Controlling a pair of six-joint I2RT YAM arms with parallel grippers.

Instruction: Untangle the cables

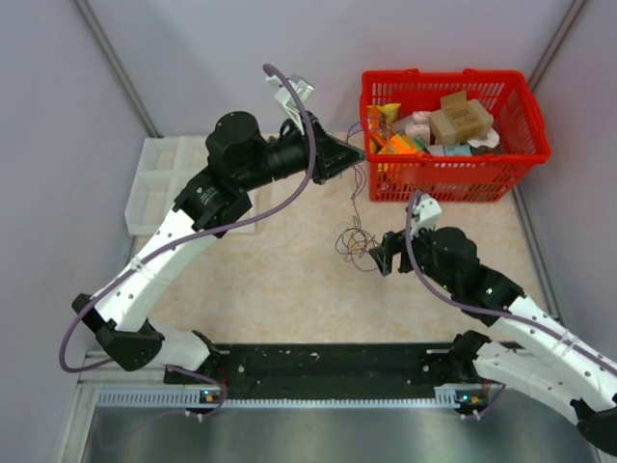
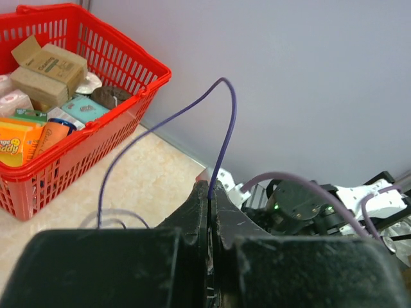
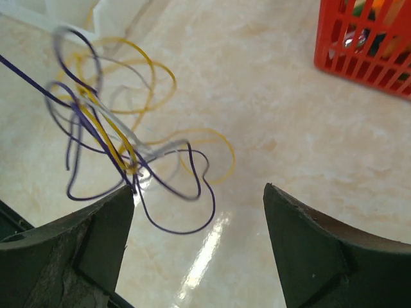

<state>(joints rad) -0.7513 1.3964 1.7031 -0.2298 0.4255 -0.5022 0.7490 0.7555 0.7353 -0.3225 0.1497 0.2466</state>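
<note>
A pale beige surface [image 1: 289,289] with a faint marbled pattern is enclosed on three sides by plain walls of a light grey-lilac tone: a back wall [image 1: 318,39], a left wall [image 1: 48,174] and a right wall [image 1: 593,183]. The back corners are marked by slanting grey metal posts [image 1: 114,60]. Along the near edge a black plate [image 1: 328,359] is laid, bordered by a pale slotted strip [image 1: 318,397]. Beyond that strip a sheet of brushed grey metal [image 1: 318,436] is seen. The scene is softly and evenly lit, and a bright streak of glare [image 3: 204,251] is reflected off the glossy surface.
</note>
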